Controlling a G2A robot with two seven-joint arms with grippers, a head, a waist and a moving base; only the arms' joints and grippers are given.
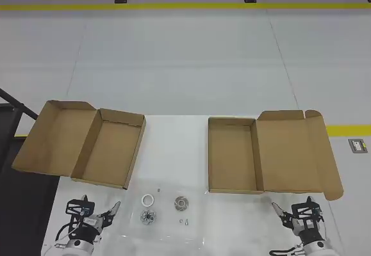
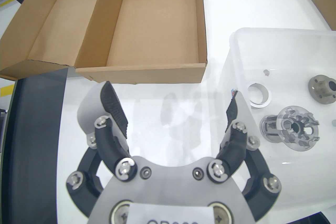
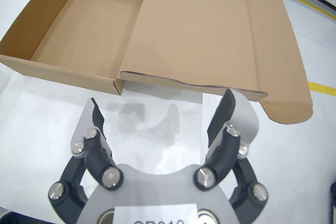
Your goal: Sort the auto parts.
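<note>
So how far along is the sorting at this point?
Done: nothing; the left box and right box are empty. In hand: nothing; left gripper and right gripper are open. Left: the ring, toothed hub and flanged part lie in the clear bin, unsorted.

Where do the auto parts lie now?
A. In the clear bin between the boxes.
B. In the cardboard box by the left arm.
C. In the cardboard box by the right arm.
A: the white ring, toothed hub and flanged hub lie in the clear bin; the left box and right box are bare inside.
</note>
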